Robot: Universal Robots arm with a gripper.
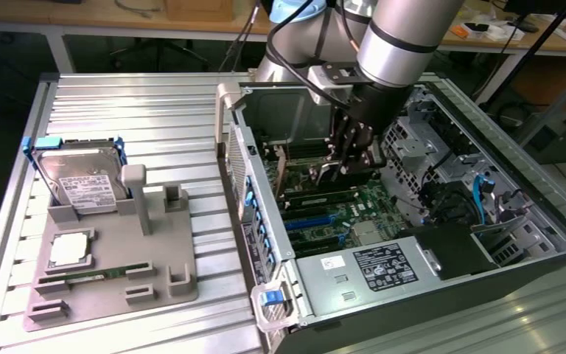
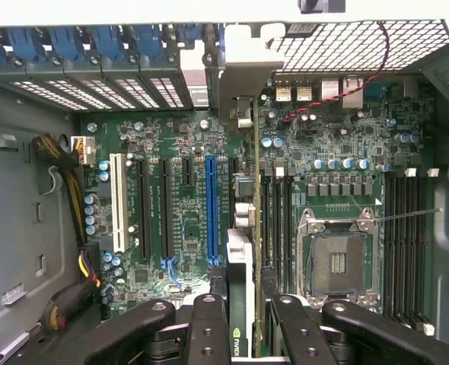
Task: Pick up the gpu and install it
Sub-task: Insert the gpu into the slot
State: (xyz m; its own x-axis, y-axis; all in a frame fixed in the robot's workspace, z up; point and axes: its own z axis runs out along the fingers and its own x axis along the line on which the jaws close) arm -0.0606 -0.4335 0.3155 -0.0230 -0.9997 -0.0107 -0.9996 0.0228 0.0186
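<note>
My gripper (image 1: 352, 158) reaches down into the open computer case (image 1: 263, 243), over the green motherboard (image 1: 352, 214). It is shut on the gpu (image 1: 327, 179), which stands on edge. In the wrist view the gpu (image 2: 246, 251) is a thin card seen edge-on between my black fingers (image 2: 208, 327), with the gripper (image 2: 243, 323) clamped across it. Its silver end bracket (image 2: 243, 76) lies against the case's rear slot openings. The card runs parallel to the blue slot (image 2: 211, 205), just on the side toward the processor socket (image 2: 337, 262). Whether it sits in a slot I cannot tell.
At the exterior view's left a grey fixture (image 1: 155, 280) holds a silver hard drive (image 1: 82, 181), a processor chip (image 1: 70, 251) and a slim memory stick (image 1: 96, 274). Inside the case are the power supply (image 1: 382, 265), drive cages (image 1: 416, 144) and a cable bundle (image 2: 72, 175).
</note>
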